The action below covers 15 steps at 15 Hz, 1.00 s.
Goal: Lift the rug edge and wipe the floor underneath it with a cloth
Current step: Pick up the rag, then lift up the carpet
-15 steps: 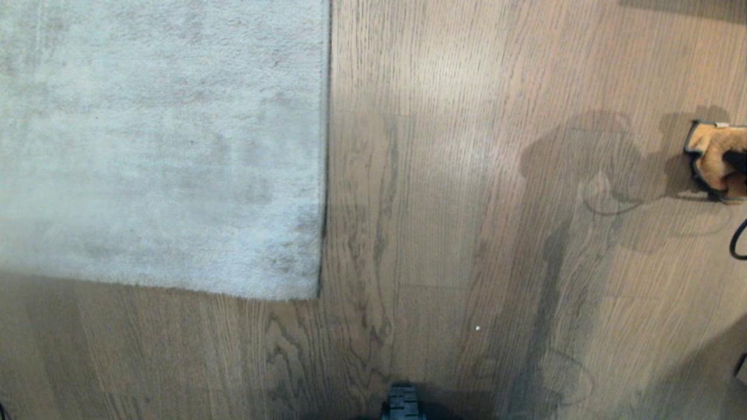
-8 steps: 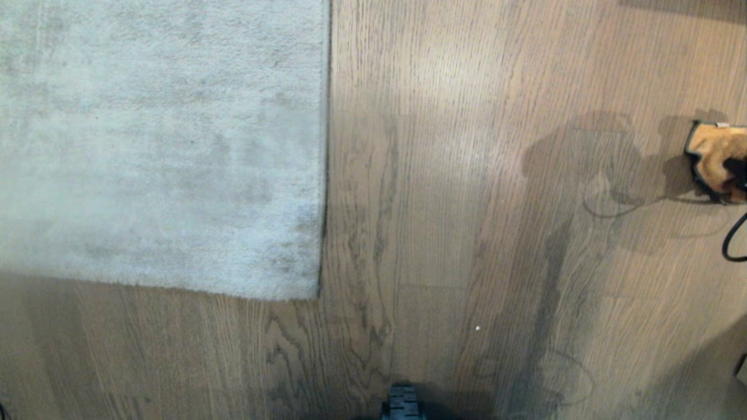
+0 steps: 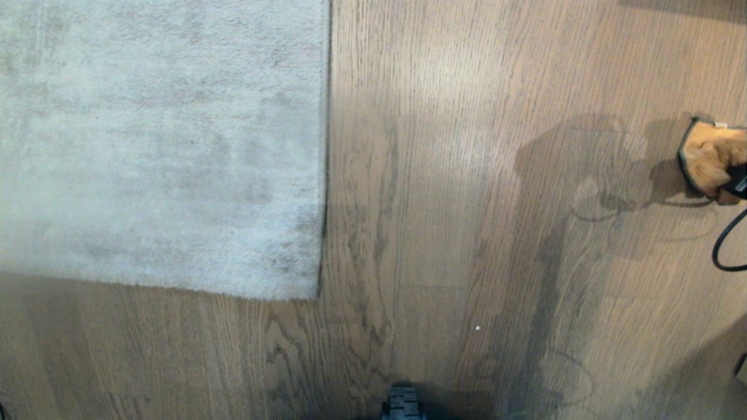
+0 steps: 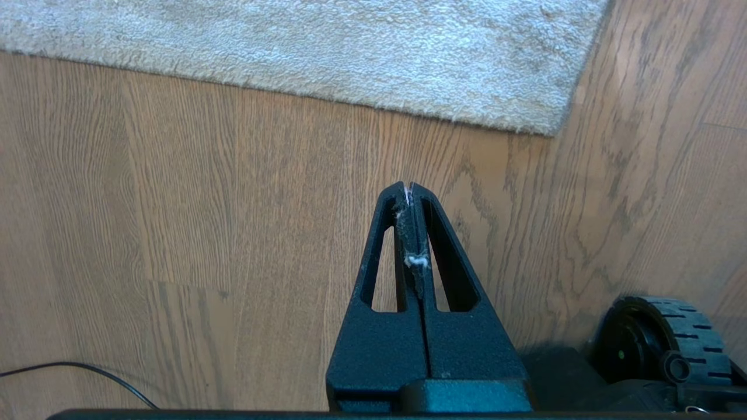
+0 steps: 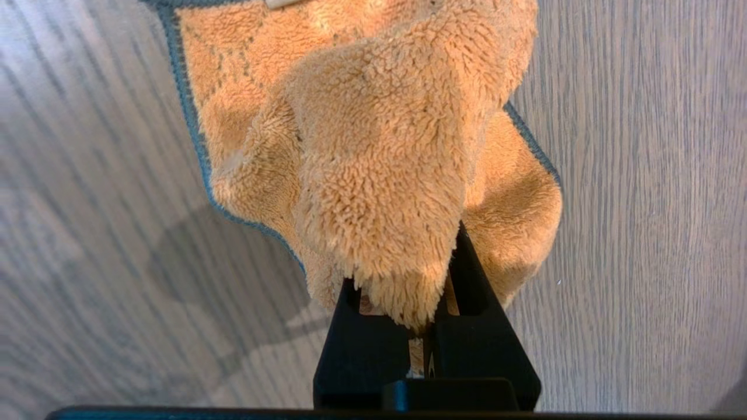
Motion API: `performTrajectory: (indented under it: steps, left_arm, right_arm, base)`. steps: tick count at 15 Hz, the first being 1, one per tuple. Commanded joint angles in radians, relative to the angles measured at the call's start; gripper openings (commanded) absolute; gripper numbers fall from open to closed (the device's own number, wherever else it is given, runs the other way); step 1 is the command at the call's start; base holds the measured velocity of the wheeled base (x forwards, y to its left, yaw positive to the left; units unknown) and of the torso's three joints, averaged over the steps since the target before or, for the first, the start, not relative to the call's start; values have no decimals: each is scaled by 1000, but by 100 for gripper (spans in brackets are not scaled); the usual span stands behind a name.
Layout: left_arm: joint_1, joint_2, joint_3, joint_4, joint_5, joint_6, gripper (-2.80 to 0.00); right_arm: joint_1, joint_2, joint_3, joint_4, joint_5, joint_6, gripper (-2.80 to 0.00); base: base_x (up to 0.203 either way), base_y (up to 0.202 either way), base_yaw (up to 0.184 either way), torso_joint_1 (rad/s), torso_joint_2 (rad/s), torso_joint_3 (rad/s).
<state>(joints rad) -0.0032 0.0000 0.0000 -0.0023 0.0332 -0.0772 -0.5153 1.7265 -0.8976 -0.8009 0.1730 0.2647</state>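
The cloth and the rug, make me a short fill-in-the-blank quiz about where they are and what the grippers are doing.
1. The right gripper is shut on the ____.
2. The rug edge lies ____ on the floor, not lifted.
3. The left gripper is shut and holds ____.
4. In the head view the cloth is at the far ____ side.

Missing words: cloth; flat; nothing; right

rug (image 3: 157, 146) at left, cloth (image 3: 709, 160) far right (in right gripper)
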Motion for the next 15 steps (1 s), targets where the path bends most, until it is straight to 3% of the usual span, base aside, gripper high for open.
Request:
performTrajectory:
  steps: [1, 4, 8, 15]
  left_arm:
    - [0, 0, 0, -1, 1, -1, -280]
    - [0, 0, 0, -1, 1, -1, -280]
    - [0, 0, 0, -1, 1, -1, -280]
    - [0, 0, 0, -1, 1, -1, -280]
  right_arm:
    - [9, -39, 30, -5, 2, 2, -280]
    - [9, -93, 95, -13, 13, 5, -280]
    - [9, -178, 193, -92, 104, 21, -280]
    - [18, -358, 308, -82, 198, 14, -280]
  base:
    - [0, 0, 0, 0, 0, 0]
    - [0, 0, 0, 0, 0, 0]
    - [0, 0, 0, 0, 0, 0]
    - [0, 0, 0, 0, 0, 0]
